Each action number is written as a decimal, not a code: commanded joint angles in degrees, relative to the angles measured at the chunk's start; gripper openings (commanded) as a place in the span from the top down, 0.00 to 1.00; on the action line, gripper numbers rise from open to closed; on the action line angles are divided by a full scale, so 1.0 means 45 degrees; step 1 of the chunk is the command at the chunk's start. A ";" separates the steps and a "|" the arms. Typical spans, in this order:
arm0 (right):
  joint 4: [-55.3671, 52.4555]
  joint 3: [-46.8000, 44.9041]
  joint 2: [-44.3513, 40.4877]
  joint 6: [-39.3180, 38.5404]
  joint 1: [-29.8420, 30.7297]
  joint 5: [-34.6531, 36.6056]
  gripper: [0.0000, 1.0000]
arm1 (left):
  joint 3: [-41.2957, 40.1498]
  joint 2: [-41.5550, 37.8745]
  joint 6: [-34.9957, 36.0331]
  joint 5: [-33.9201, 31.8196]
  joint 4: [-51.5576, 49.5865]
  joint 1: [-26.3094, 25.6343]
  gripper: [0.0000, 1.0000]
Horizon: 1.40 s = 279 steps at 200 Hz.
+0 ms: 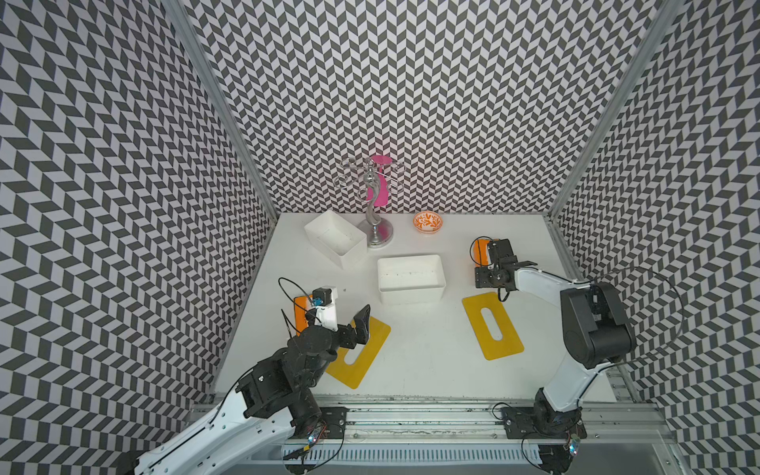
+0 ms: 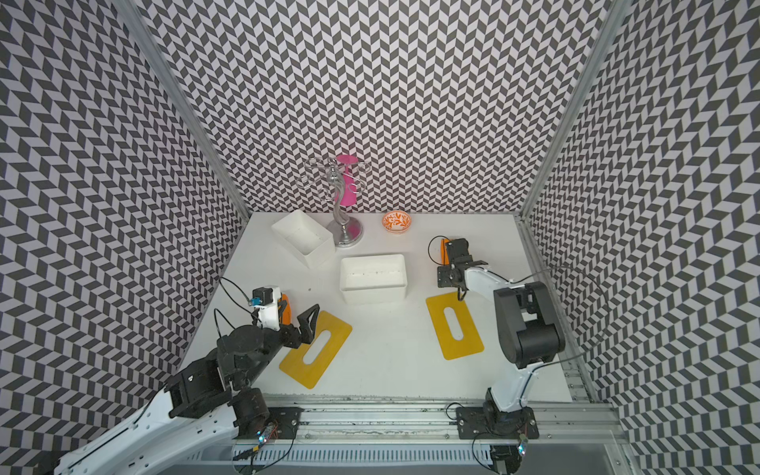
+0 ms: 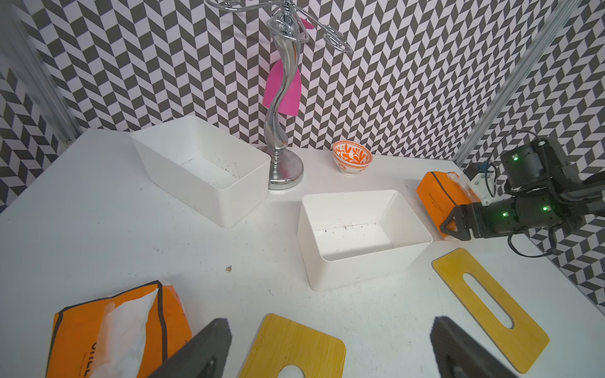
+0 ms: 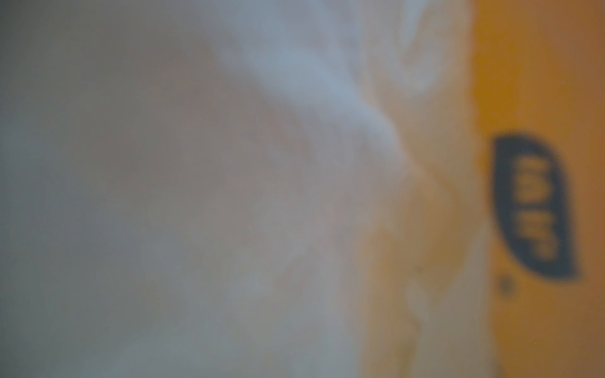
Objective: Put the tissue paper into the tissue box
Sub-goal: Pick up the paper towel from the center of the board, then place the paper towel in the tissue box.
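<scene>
Tissue in two orange packs, neither in a box. Near the right table edge, the right pack [image 3: 438, 193], behind the right lid [image 1: 510, 345] and parted from the mid box [image 1: 411, 295] by a strip of bare table [image 1: 432, 370]. Down on that pack, the right gripper [image 1: 487, 255], with one finger [image 3: 453, 225] against the pack's near end and the other hidden; cannot tell whether clamped or merely around it. Blurred right wrist view: white tissue close up, orange wrap with a dark label along one side. Close to the left table edge, the left pack [image 3: 108, 327], white tissue at its torn top, just beside the left lid [image 1: 376, 337]. Over that lid's back end, the left gripper [image 3: 330, 327], spread wide and holding nothing. Between the arms, the mid box, rim up, bare inside but for dark specks, with free table on all four sides. Farther back, the back box [image 3: 196, 183], turned at an angle, likewise open, one corner just beside the stand [image 1: 372, 205] base; cannot tell if touching. Beyond the mid box by the rear wall, the bowl [image 1: 427, 222], apart from everything. Widest open floor between the two lids, in front of the mid box.
</scene>
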 commanded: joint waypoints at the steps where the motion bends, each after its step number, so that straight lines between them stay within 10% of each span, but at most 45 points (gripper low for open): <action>1: 0.0660 0.0010 -0.1476 -0.0472 0.0143 -0.0437 0.23 | -0.0049 0.0028 0.0212 0.0093 0.0244 0.0061 0.00; 60: 0.1609 0.0663 -0.3429 -0.3219 0.2340 -0.2562 0.26 | -0.0055 -0.0108 0.0261 0.0154 0.0247 0.0061 0.00; 152: 0.0922 0.3624 -0.1139 -1.0497 0.4546 -0.8538 0.31 | -0.0011 -0.0224 0.0321 0.0315 0.0247 0.0061 0.00; 210: -0.0712 0.4259 0.0027 -1.4669 0.4534 -0.6539 0.27 | -0.0031 -0.0280 0.0378 0.0483 0.0260 0.0051 0.00; 279: -0.1479 0.4405 0.0859 -1.5339 0.4352 -0.5432 0.28 | -0.0040 -0.0166 0.0378 0.0525 0.0287 0.0041 0.00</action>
